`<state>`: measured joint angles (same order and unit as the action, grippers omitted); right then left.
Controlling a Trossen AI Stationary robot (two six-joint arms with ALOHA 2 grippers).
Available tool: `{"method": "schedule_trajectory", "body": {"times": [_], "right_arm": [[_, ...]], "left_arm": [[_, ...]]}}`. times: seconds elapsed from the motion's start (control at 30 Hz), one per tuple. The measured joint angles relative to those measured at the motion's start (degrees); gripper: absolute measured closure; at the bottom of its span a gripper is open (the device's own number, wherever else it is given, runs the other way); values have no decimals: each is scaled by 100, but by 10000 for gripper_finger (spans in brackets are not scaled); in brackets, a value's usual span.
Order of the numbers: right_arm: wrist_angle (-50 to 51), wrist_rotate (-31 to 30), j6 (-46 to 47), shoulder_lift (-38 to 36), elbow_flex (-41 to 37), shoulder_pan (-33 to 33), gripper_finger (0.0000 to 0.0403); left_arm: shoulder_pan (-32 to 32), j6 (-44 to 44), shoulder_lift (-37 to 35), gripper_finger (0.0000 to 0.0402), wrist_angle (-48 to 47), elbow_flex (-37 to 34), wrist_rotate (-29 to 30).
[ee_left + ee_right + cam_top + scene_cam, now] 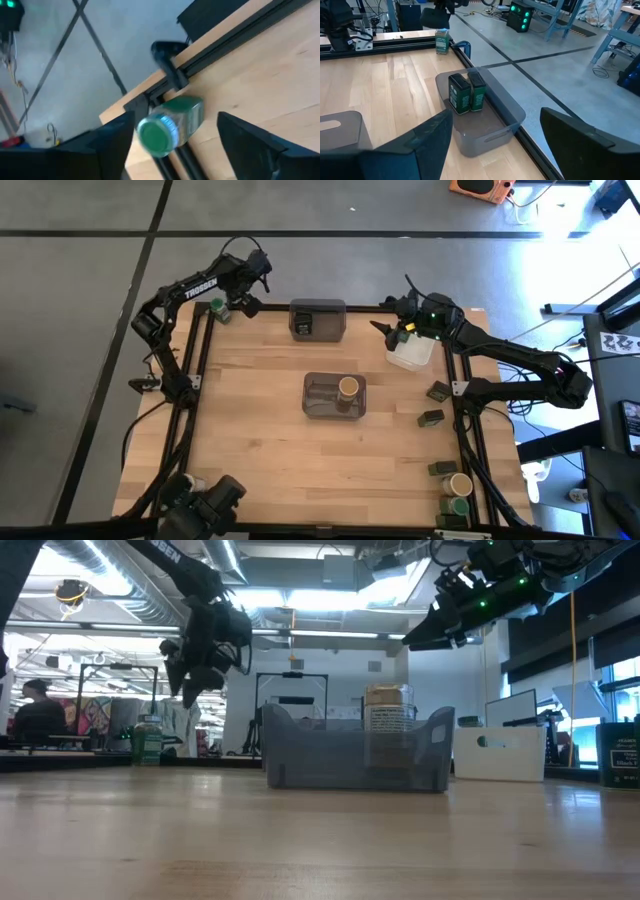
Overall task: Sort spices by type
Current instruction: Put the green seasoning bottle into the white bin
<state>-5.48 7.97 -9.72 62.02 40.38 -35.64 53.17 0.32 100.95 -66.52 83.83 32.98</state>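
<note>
Wooden table [260, 430]: holds three bins, with spices scattered near its right edge and one at the far left corner.
Left gripper [232, 303]: raised over the far left corner, fingers [260, 145] spread wide, holding nothing, touching nothing.
Green-lidded jar [170, 127]: upright at that corner beside the black rail, below and between the spread fingers.
Right gripper [392, 328]: lifted above the white tray [412, 352], fingers parted wide, empty.
Far grey bin [492, 122]: two dark green tins [466, 93] upright side by side inside.
Centre grey bin [334, 396]: one tan-lidded jar [348, 388] inside.
Right edge: dark tins [432, 418] and round jars [459, 484] loose on the wood.
</note>
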Motion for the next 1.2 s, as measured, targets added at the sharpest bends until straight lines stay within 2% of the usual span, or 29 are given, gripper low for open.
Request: {"method": "schedule_trajectory", "body": {"times": [0.2, 0.3, 0.63, 0.73, 0.97, 1.2], "right_arm": [[7, 0, 0, 0, 0, 0, 104], [5, 0, 0, 0, 0, 0, 104], [22, 0, 0, 0, 0, 1, 104], [66, 0, 0, 0, 0, 0, 104], [64, 0, 0, 0, 0, 0, 104], [68, 0, 0, 0, 0, 2, 104]], "left_arm": [[285, -217, -2, 32, -246, 0, -4], [331, -166, -2, 7, -227, 0, -7], [237, -895, 64, 11, -333, 2, -14], [270, -1088, 270, 11, -748, 0, -16], [275, -1110, 821, 11, -761, 0, -3], [333, -1192, 1058, 11, -787, 0, 442]]}}
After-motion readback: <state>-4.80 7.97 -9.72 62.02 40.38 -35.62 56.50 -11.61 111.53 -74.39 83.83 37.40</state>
